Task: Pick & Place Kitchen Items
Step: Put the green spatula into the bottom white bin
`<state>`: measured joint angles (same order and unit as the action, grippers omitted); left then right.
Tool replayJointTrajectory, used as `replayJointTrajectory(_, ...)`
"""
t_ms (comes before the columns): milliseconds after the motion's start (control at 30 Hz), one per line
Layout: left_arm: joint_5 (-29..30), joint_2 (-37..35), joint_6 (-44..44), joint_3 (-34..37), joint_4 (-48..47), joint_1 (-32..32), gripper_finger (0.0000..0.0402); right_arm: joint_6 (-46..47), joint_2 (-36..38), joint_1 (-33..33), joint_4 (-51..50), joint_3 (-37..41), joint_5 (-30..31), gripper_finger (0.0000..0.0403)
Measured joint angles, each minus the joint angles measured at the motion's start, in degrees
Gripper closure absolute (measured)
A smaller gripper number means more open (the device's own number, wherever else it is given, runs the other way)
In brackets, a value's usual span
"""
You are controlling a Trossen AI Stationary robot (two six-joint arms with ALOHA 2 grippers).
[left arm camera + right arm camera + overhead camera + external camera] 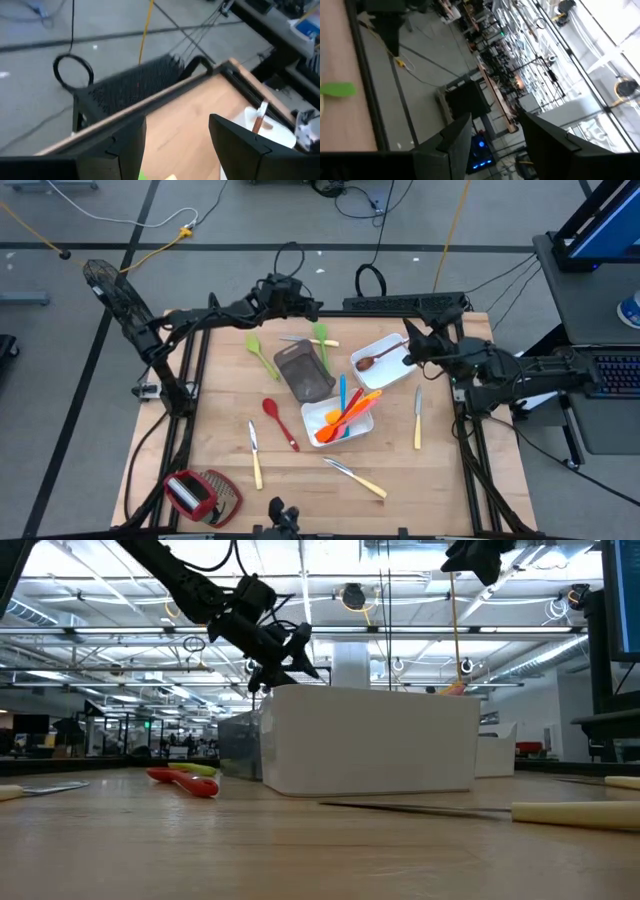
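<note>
The kitchen items lie spread over the wooden table. A green spatula [262, 350], a green spoon [322, 343] and a pale-handled knife [308, 340] lie at the far side. A brown wooden spoon [378, 359] rests in a white tray [398, 372]. Orange, blue and red utensils [348, 412] fill a second white tray [330, 418]. A red spoon [279, 420] lies at mid table. My left gripper [312, 308] hangs open above the far edge, nothing between its fingers [177, 120]. My right gripper [410, 342] stands open, high over the wooden spoon's tray.
A grey-brown tray [303, 370] sits between the two green items. Pale-handled knives lie at the near left [254, 452], near middle [356, 478] and right [417, 418]. A red-and-wire-mesh tool [200, 495] is at the near left corner.
</note>
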<state>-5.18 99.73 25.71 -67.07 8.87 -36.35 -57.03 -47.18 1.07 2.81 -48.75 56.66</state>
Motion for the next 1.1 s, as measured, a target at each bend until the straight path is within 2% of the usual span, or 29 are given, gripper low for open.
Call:
replayJointTrajectory(133, -1.67, 2.05, -0.74, -1.65, -4.73, -0.58, 0.0179, 0.04, 0.0, -1.81, 1.75, 0.0, 0.07, 0.0234)
replayJointTrajectory(233, -2.04, 5.23, -2.32, -6.36, -9.33, -0.33, 0.0179, 0.86, 0.0, -2.66, 2.94, 0.0, 0.11, 0.0234)
replayJointTrajectory(433, -1.7, 13.54, -7.41, -20.07, -28.45, -0.27, 0.0179, 0.87, 0.0, -3.67, 3.02, 0.0, 0.2, 0.0234)
replayJointTrajectory(667, -2.33, 22.79, -7.53, -34.08, -44.71, -1.13, 0.0179, 1.11, 0.0, -3.75, 3.02, 0.0, 0.22, 0.0234)
replayJointTrajectory(833, -2.91, 26.24, -6.59, -37.39, -49.85, -0.92, 0.0179, 1.52, 0.0, -3.75, 3.02, 0.0, 0.2, 0.0234)
replayJointTrajectory(1100, -1.7, 27.51, -7.63, -37.42, -49.78, -0.97, 0.0179, 1.5, 0.0, -3.77, 3.02, 0.0, 0.2, 0.0234)
